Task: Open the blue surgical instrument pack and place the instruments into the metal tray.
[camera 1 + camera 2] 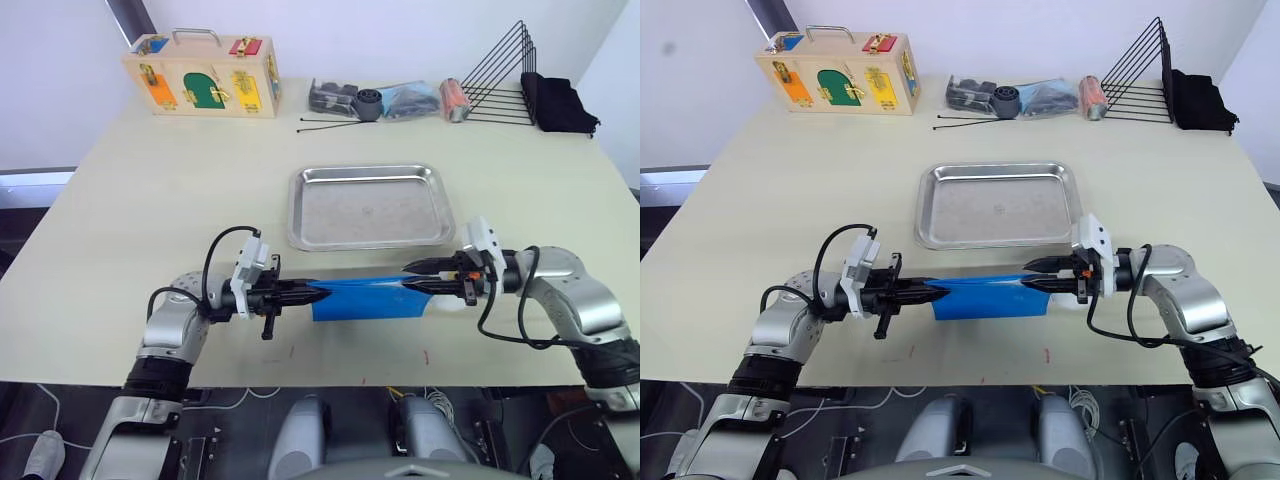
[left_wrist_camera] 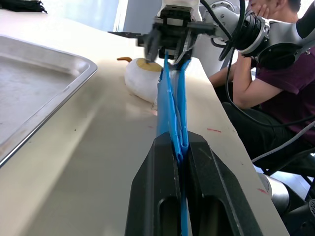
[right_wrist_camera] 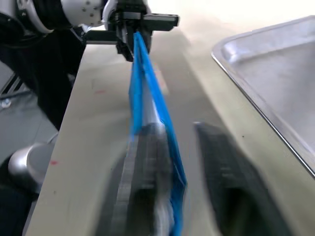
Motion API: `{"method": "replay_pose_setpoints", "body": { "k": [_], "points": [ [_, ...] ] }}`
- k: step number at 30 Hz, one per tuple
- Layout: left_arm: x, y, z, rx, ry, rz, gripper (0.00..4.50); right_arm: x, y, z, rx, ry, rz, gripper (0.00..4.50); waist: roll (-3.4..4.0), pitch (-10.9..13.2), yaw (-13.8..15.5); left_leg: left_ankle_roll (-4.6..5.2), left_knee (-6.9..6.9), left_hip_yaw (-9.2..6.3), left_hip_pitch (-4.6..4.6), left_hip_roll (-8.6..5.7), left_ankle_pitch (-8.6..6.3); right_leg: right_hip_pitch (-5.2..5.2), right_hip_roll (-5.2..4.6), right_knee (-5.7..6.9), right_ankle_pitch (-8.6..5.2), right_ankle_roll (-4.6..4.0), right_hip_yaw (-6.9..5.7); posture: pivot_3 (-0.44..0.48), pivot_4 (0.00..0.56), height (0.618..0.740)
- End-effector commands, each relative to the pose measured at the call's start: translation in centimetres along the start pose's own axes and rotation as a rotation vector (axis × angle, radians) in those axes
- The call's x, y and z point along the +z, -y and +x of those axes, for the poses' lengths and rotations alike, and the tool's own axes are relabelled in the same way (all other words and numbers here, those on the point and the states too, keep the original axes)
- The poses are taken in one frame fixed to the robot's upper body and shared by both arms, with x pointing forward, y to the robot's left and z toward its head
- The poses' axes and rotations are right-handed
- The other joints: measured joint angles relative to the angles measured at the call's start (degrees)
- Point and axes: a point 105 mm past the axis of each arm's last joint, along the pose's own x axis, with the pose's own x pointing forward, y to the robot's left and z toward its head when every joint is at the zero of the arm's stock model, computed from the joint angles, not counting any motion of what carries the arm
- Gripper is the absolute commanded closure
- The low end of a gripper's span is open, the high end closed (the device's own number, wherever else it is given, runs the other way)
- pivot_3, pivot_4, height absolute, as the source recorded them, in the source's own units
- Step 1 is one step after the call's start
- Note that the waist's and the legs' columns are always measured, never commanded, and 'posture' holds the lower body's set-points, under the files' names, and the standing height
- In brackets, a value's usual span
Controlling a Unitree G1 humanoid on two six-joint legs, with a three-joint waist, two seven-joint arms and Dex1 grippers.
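The blue surgical instrument pack (image 1: 368,298) was held just above the tabletop (image 1: 150,190) near its front edge, just in front of the empty metal tray (image 1: 368,206), which lay near the table's middle. The left gripper (image 1: 308,293) pinched one short end, its fingers (image 2: 162,187) clamped tight on the blue fabric; that grip probably served as an anchor. The right gripper (image 1: 418,277) met the opposite end, one finger against the fabric and the other standing apart from it, so its jaws looked partly spread, likely working to part a flap. The pack hung edge-up between them, a narrow folded blue band, parted along its top edge, with no instruments exposed. A white egg-shaped toy (image 2: 140,81) sat on the table just beside the pack's right end.
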Motion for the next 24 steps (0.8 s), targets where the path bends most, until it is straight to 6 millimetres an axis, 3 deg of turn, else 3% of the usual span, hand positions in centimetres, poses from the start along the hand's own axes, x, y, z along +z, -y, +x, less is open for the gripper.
{"method": "replay_pose_setpoints", "body": {
  "k": [1,3,4,8,15,24],
  "points": [
    [0.8,-0.1,-0.4,-0.004,0.004,0.042,4.50,1.3,-0.1,-1.9,-0.038,0.022,-0.021,1.23,0.00,0.00,0.03,0.00,0.00,0.00,-0.01,-0.01,0.00,0.00,0.00,0.00,0.00,0.00,0.00,0.000,0.150,0.740],
    [0.6,0.0,-0.5,-0.008,-0.002,0.044,4.50,1.1,0.1,-2.8,-0.073,0.019,-0.013,0.16,0.00,0.00,0.03,0.00,0.00,0.00,-0.01,-0.01,0.00,0.00,0.00,0.00,0.00,0.00,0.00,0.000,0.150,0.740],
    [0.6,-0.1,-0.5,-0.007,-0.005,0.047,4.50,1.0,0.3,-3.6,-0.097,0.014,-0.001,0.02,0.00,0.00,0.03,0.00,0.00,-0.01,-0.01,-0.01,0.00,0.00,0.00,-0.01,0.00,0.00,-0.01,0.000,0.150,0.740],
    [0.7,-0.2,-0.7,-0.004,-0.007,0.056,4.50,0.7,0.4,-5.1,-0.139,0.001,0.026,0.02,0.00,0.00,-0.06,0.00,0.00,0.00,-0.01,-0.01,0.00,0.00,0.00,-0.01,0.00,0.00,0.00,0.000,0.150,0.740],
    [1.0,-0.4,-0.6,-0.008,-0.008,0.072,4.50,-3.5,2.7,-7.5,-0.315,-0.169,-0.032,0.02,0.00,0.00,-0.02,0.00,0.00,0.02,0.00,-0.01,0.00,0.00,0.00,-0.01,0.00,0.00,0.01,0.000,0.150,0.740],
    [1.1,-0.5,-0.7,-0.007,-0.010,0.079,4.50,-5.9,2.7,-8.3,-0.350,-0.229,0.079,0.02,0.00,0.00,-0.02,0.00,0.00,0.02,0.00,-0.01,0.00,0.00,0.00,0.00,0.00,0.01,0.02,0.000,0.150,0.740]
  ]
}}
